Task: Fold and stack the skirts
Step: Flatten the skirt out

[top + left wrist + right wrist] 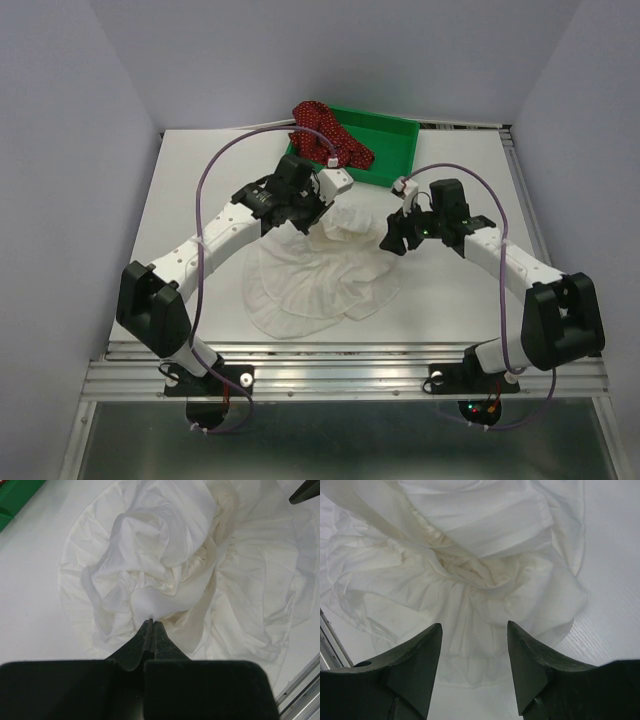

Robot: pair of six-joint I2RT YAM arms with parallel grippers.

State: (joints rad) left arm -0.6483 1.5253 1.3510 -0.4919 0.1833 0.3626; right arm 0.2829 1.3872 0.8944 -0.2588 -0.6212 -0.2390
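The white skirt (320, 280) lies crumpled in front of the green tray (395, 140); the dark red dotted skirt (330, 135) is heaped at that tray's left end, spilling over its near rim. In front of the tray's left end the left gripper (151, 622) is clenched on a fold of the white skirt; in front of its right end the right gripper (475, 627) stands released over the cloth, grasping nothing. The table (200, 190) is plain white; the walls (330, 50) pale lilac.

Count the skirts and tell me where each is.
2. The white ruffled skirt lies bunched on the table; the red dotted skirt drapes over the green tray's left end.
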